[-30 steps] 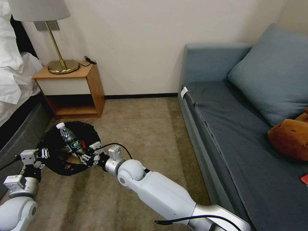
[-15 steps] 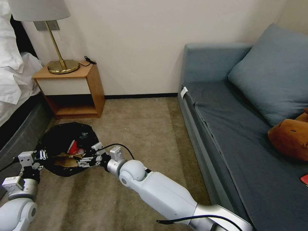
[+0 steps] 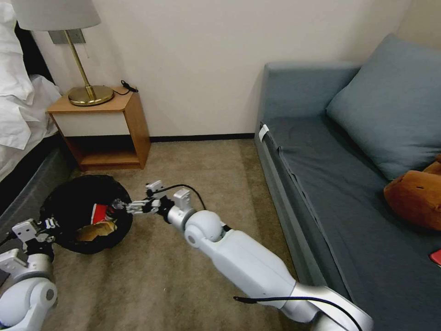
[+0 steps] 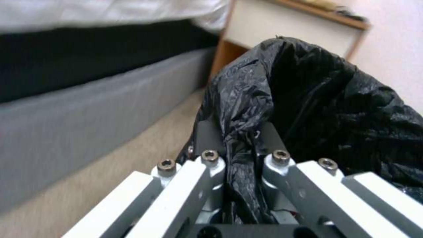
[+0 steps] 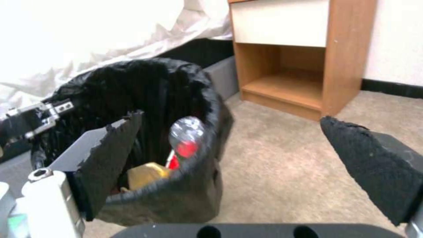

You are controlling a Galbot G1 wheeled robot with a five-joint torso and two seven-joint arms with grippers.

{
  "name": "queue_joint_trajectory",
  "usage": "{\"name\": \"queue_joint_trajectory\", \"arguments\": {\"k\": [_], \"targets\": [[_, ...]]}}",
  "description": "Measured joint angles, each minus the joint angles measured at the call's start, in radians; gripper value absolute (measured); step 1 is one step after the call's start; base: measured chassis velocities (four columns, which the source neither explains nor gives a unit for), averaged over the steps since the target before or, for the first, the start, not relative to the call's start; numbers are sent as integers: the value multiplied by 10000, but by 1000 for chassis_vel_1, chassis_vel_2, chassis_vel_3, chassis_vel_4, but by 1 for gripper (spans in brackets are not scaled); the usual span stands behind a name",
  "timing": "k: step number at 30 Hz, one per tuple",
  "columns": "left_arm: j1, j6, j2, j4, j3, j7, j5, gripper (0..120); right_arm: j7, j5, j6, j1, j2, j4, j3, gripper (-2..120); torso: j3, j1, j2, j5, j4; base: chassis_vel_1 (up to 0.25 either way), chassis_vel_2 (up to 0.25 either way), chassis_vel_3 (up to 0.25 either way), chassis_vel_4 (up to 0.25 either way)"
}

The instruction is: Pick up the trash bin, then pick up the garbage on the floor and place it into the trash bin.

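Head view. The trash bin (image 3: 85, 214), lined with a crinkled black bag, is on the carpet (image 3: 193, 184) between the bed (image 3: 23, 184) and the sofa (image 3: 349, 193), in front of the nightstand (image 3: 103, 126) that carries a brass lamp (image 3: 87, 92). The left pincer (image 3: 43, 226) is at the bin's near-left rim. The right pincer (image 3: 121, 208) reaches to the bin's right rim, its tips at the edge of the opening. Inside the bin lie pieces of garbage: a red-and-white wrapper (image 3: 97, 213) and a brown crumpled paper bag (image 3: 94, 230). No print on them can be read.

Left wrist view. The left pincer (image 4: 240, 145) is pressed together on a fold of the black liner at the trash bin's (image 4: 335, 99) rim; the bed base (image 4: 88, 109) runs alongside.

Right wrist view. The right pincer (image 5: 233, 145) is spread wide and holds nothing, its dark pads (image 5: 374, 165) apart on either side of the bin's rim. The trash bin (image 5: 176, 195) is just ahead, holding a clear bottle (image 5: 186, 134) with a red spot, blurred, and a gold-brown wrapper (image 5: 145, 173). Any label is too blurred to read. The left pincer (image 5: 39, 115) grips the left rim.
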Motion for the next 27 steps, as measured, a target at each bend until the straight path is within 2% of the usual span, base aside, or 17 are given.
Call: {"name": "queue_joint_trajectory", "arguments": {"k": [1,3,5,10,17,27], "targets": [[-329,148,-68,275,23,-221,-449,5,-28,-93,-1,-92,-122,52,96,100,1,0,0,-1,0,0,0,0,0],[-503,168,-118,420,34,-267,-628,5,-54,-161,-2,-152,-168,78,150,100,0,0,0,0,0,0,0,0,0],[-925,188,-240,757,80,-367,-1193,5,-121,-325,1,-263,-253,105,265,100,0,0,0,0,0,0,0,0,0],[-1431,91,-384,1263,185,-403,-1707,5,-188,-483,15,-413,-368,134,432,100,0,0,0,0,-3,0,0,0,0],[-1570,5,-290,1713,452,-328,-2359,5,-203,-640,17,-614,-407,126,541,100,1,0,0,-2,0,0,0,0,0],[-1697,-74,-196,2212,713,-235,-2424,5,-223,-865,31,-884,-208,16,556,100,0,0,0,-2,0,0,0,0,0]]}}
